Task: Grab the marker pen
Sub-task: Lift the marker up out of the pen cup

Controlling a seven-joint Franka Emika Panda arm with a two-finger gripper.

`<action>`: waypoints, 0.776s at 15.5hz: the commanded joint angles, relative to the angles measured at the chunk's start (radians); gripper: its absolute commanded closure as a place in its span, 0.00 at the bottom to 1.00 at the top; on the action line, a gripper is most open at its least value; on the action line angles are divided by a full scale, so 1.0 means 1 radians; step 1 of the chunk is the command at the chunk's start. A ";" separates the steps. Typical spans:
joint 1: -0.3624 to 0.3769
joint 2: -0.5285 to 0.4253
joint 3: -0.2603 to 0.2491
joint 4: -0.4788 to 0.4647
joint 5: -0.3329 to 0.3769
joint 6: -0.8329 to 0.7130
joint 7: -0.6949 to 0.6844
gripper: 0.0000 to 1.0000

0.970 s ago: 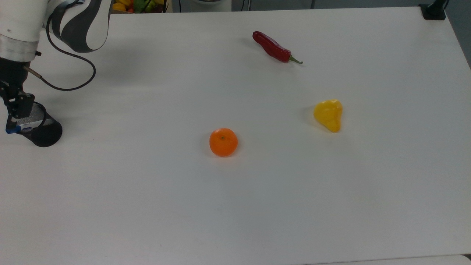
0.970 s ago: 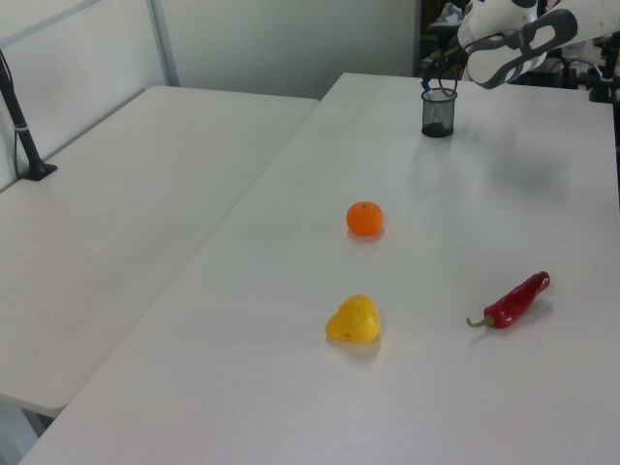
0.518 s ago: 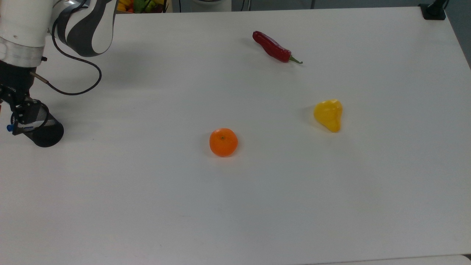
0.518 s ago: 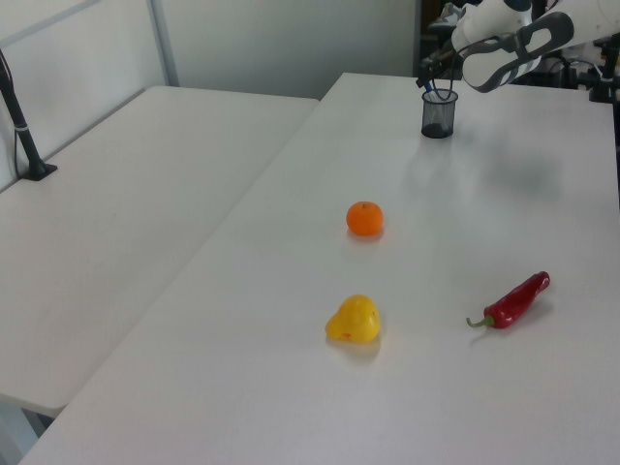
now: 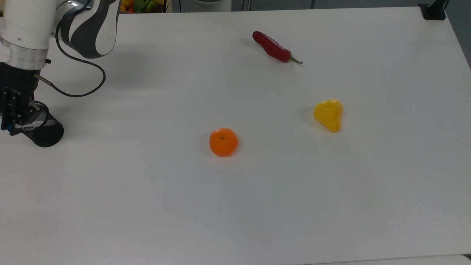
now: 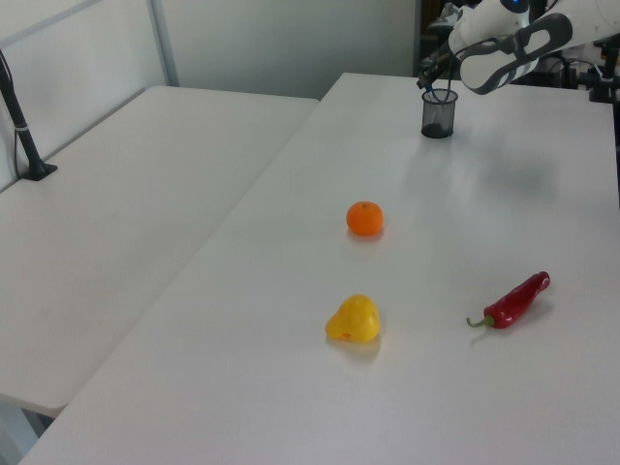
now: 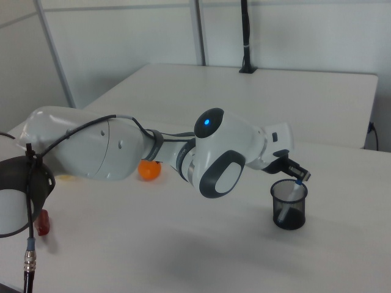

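- The marker pen is leaning inside the black mesh cup at the top view's left edge, blue cap poking above the rim.
- The gripper sits right at that cap; honestly can't tell if it's pinching it or not.
- Risk: pulling off-angle drags the pen against the rim and tips the light cup.
- Thin cap grip might slip too.

mesh cup: top view's far left | orange: bench middle | yellow pepper: right | red chili: far side
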 commanded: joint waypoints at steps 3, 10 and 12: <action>-0.013 -0.004 0.017 0.011 0.000 0.017 -0.006 1.00; -0.021 -0.128 0.017 -0.021 0.002 0.001 -0.001 1.00; -0.019 -0.190 0.017 -0.042 0.012 0.001 0.000 1.00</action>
